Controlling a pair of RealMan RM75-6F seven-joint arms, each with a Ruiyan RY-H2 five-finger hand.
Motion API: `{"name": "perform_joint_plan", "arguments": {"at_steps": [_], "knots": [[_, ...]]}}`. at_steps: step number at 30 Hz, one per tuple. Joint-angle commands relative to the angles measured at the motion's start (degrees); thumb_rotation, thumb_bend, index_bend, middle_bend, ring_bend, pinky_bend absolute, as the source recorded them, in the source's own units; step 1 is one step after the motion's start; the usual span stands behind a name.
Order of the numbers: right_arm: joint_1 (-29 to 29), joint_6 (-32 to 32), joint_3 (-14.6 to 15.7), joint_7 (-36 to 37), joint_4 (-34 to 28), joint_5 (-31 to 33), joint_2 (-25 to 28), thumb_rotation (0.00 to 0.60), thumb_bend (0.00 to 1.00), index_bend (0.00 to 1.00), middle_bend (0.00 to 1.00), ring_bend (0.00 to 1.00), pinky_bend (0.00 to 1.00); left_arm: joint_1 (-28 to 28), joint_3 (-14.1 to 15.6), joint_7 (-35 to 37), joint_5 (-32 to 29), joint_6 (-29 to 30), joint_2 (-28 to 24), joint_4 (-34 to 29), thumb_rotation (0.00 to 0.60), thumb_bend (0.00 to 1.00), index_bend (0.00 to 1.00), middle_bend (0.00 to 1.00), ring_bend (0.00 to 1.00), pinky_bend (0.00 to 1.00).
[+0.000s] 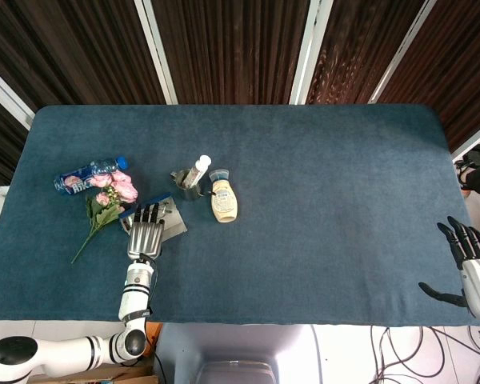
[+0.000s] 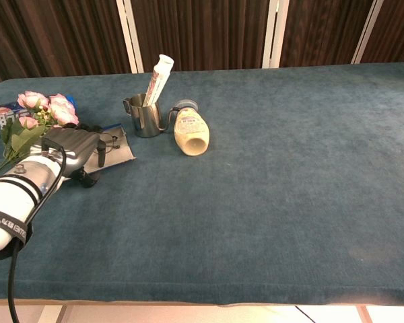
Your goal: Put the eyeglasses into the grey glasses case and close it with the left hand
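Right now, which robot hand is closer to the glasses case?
Left. The left hand is right over the grey glasses case; the right hand hangs far off, above the table's other end.

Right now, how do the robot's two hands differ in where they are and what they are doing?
The left hand lies over the grey glasses case beside the flowers, while the right hand hangs above the table's right end. The left hand's fingers reach across the case; the right hand's fingers are spread, holding nothing. Both point away from the robot.
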State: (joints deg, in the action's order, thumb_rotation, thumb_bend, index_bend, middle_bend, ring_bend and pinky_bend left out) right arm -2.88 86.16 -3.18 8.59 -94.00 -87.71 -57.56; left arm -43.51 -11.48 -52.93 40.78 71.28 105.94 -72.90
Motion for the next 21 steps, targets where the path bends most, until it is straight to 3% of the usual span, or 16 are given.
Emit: {"name": "perform_joint_plan", "arguments": {"at_steps": [1, 14, 21], "knots": [[0.0, -0.1, 0.0, 0.0, 0.0, 0.0, 0.0, 0.600, 0.13, 0.00, 0.00, 0.00, 0.00, 0.7, -0.2, 2.8, 2.3, 0.9, 0.7, 1.9, 0.583, 0.46, 0.50, 0.07, 0.00, 0.03], [0.0, -0.1, 0.1, -0.3, 0.0, -0.1, 0.0, 0.600, 0.13, 0.00, 0.00, 0.00, 0.00, 2.1, -1.2, 6.2, 6.4, 1.2, 1.1, 3.6, 0.599, 0.44, 0.51, 0.09, 0.00, 0.03], [0.0, -0.2, 0.1, -0.4, 0.0, -0.1, -0.1, 0.600, 0.13, 0.00, 0.00, 0.00, 0.00, 2.6, -1.7, 7.6, 8.4, 1.2, 0.9, 4.2, 0.600, 0.46, 0.57, 0.11, 0.00, 0.03]]}}
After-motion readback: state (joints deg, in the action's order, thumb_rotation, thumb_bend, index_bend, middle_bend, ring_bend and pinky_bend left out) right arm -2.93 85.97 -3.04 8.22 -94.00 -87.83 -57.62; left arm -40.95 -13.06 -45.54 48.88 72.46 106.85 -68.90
